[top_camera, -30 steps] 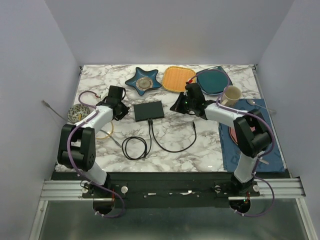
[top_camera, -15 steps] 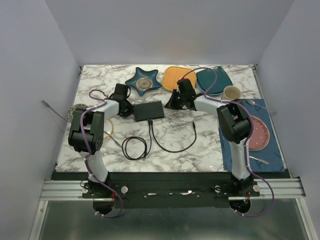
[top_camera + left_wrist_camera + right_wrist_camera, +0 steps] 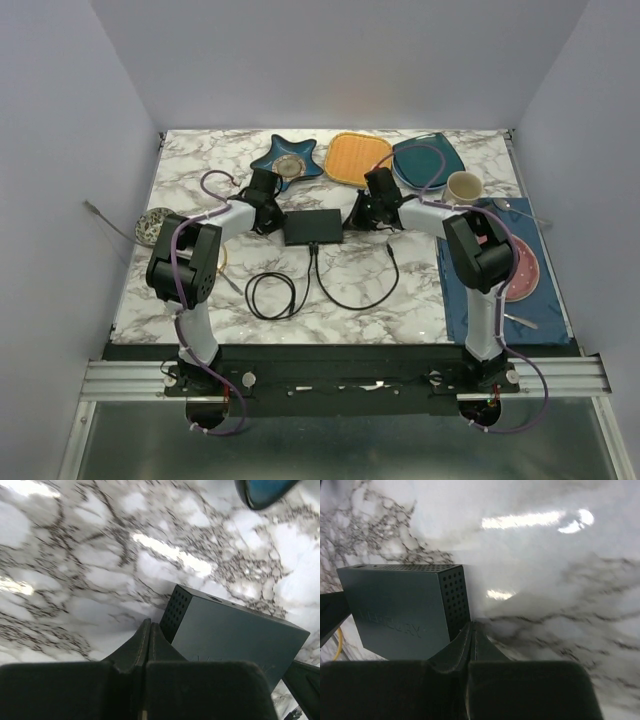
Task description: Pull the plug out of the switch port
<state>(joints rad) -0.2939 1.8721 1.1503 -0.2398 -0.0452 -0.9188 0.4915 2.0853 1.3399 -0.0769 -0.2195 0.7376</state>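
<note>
cable trails nearward | plug in switch near long edge, mid-table | left gripper pressed together at its left end | right gripper pressed together at right end | long axis left-right, plug equally near both

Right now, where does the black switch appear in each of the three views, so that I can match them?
Top external: the switch lies mid-picture, between the left claw and the right claw.
Left wrist: lower right, its perforated end beside the shut left claw.
Right wrist: left of centre, its perforated end beside the shut right claw.
Shared landmark: the marble table.
</note>
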